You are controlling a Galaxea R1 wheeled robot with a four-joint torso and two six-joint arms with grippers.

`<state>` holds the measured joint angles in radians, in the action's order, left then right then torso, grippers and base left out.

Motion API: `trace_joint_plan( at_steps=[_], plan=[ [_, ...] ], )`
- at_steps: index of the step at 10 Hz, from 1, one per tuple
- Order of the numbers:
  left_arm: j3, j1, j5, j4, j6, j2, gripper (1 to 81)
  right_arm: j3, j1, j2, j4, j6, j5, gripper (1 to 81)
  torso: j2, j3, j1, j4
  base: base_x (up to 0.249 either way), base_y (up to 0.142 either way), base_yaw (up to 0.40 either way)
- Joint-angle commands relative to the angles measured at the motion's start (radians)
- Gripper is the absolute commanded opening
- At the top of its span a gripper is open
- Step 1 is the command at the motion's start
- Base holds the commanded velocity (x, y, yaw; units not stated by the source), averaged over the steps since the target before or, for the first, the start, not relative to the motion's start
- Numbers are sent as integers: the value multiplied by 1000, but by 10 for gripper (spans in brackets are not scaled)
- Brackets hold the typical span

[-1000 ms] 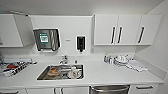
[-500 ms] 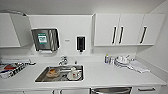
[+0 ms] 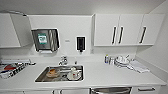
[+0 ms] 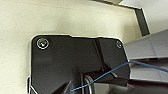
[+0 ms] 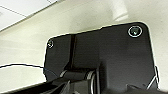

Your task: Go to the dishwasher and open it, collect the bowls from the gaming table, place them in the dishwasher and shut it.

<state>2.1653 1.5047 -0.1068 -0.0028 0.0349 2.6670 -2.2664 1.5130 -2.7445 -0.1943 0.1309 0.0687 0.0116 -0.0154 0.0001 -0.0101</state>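
At the counter's (image 3: 105, 75) front edge, right of the sink (image 3: 60, 73), we see the dishwasher (image 3: 110, 90) top, shut. Grippers: can't tell open or closed, nor any load. Risk: the handle sits low under the counter, so we may miss it or bump the countertop edge.

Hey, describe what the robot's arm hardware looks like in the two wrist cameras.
Each wrist carries a wide dark plate with round silver fittings at its corners, left and right. A thin blue cable crosses the left one; a thin dark cable curves beside the right.
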Motion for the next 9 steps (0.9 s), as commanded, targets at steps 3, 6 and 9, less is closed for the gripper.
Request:
trace_joint_plan(
  at_steps=[3, 6, 9],
  plan=[
    [-200, -34, -120, 9, 8, -178, 811, 214, -72, 150, 1, -7, -52, 811, 0, 0, 0, 0, 0, 0, 0],
    [-278, -28, -189, 12, 10, -254, 811, 352, -95, 251, -4, -11, -53, 811, 100, 0, 64, 0, 0, 0, 0],
    [-394, -27, -261, 24, 8, -369, 811, 493, -122, 365, -11, -17, -52, 811, 141, 97, 90, 0, 0, 0, 0]
  ],
)
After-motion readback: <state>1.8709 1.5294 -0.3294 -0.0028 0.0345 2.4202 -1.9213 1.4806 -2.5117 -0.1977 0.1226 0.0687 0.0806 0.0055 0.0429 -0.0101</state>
